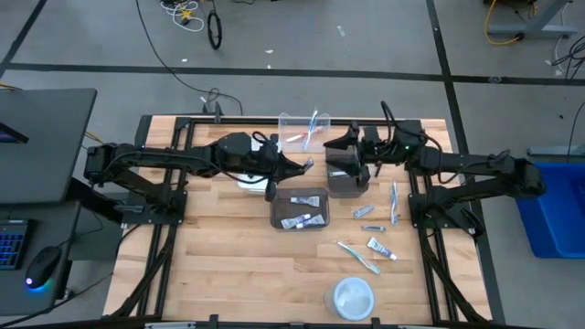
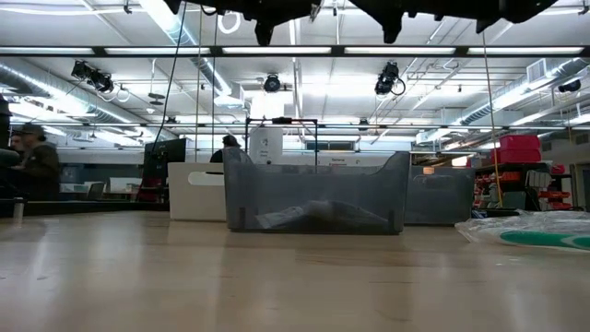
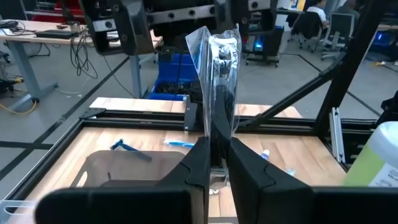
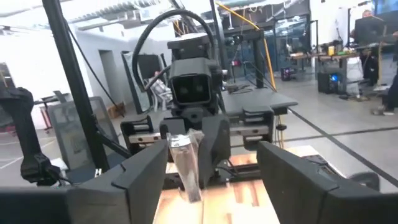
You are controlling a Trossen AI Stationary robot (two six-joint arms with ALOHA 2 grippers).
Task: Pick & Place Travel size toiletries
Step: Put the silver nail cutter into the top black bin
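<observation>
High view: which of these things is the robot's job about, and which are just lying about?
Job: clear-wrapped slim toiletry held by left gripper; small white tubes and slim toothbrushes loose on the wooden table.
Lying about: round white-lidded tub; black cable loop on the floor; blue plastic crate.

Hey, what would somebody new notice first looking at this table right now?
Mid-table, above the bins, the left gripper pinches a clear wrapped packet upright, facing the open right gripper. Below sits a dark grey bin holding small tubes, with loose toiletries scattered to its right and a round white-lidded tub near the front edge.
</observation>
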